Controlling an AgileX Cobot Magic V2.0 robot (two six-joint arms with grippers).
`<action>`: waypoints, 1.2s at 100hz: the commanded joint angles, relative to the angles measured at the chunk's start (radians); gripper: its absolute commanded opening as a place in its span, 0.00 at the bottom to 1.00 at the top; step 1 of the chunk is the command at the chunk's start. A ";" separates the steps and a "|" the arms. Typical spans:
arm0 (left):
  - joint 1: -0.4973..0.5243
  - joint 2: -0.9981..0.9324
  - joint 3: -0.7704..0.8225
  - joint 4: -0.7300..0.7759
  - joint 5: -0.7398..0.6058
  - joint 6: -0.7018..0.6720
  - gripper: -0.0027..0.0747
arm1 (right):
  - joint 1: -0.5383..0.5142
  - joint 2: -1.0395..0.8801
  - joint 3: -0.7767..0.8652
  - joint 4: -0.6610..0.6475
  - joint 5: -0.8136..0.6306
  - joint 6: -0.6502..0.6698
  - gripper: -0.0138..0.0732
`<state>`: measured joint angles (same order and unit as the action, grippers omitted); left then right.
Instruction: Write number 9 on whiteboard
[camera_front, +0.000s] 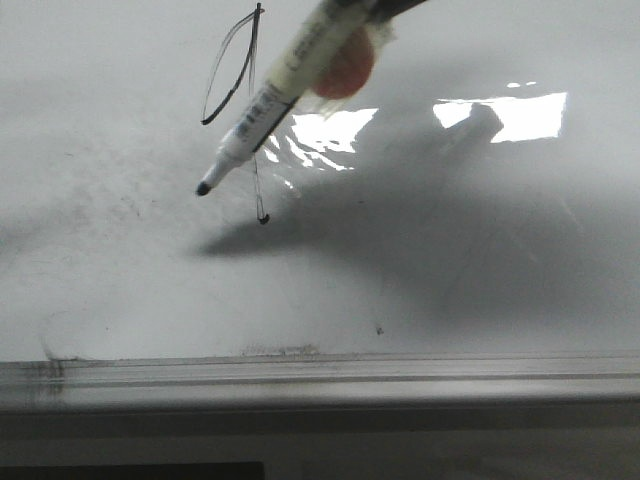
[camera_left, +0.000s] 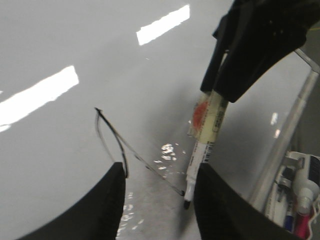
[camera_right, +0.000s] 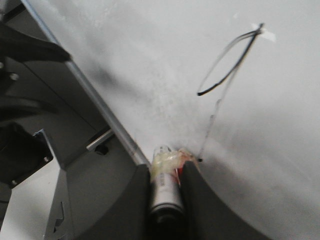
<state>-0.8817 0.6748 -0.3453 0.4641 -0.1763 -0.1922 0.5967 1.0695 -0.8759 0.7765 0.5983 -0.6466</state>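
The whiteboard (camera_front: 480, 280) fills the front view, glossy white with glare patches. The number 9 (camera_front: 240, 70) is drawn on it in thin black strokes: a narrow slanted loop and a long stem ending in a small hook. It also shows in the left wrist view (camera_left: 112, 140) and the right wrist view (camera_right: 227, 65). My right gripper (camera_right: 167, 172) is shut on a marker (camera_front: 270, 95) wrapped in tape. The marker's black tip (camera_front: 203, 187) hangs just above the board, left of the stem's hooked end. My left gripper (camera_left: 159, 200) is open and empty over the board, the 9 between its fingers.
A grey metal rail (camera_front: 320, 370) runs along the board's near edge, with a dark smudge at its left end. Faint grey erased smudges lie on the board's left part. A holder with other markers (camera_left: 300, 200) stands beyond the rail in the left wrist view.
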 joint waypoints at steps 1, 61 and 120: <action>-0.034 0.086 -0.034 -0.011 -0.122 -0.014 0.43 | 0.048 -0.003 -0.035 0.051 -0.071 -0.007 0.11; -0.043 0.224 -0.034 0.003 -0.191 -0.016 0.26 | 0.160 0.039 -0.037 0.058 -0.135 -0.005 0.11; -0.018 0.209 -0.053 -0.360 -0.032 -0.016 0.01 | 0.160 0.032 -0.037 0.058 -0.212 -0.017 0.65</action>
<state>-0.9165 0.9010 -0.3503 0.3001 -0.2397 -0.1939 0.7556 1.1217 -0.8781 0.8051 0.4492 -0.6522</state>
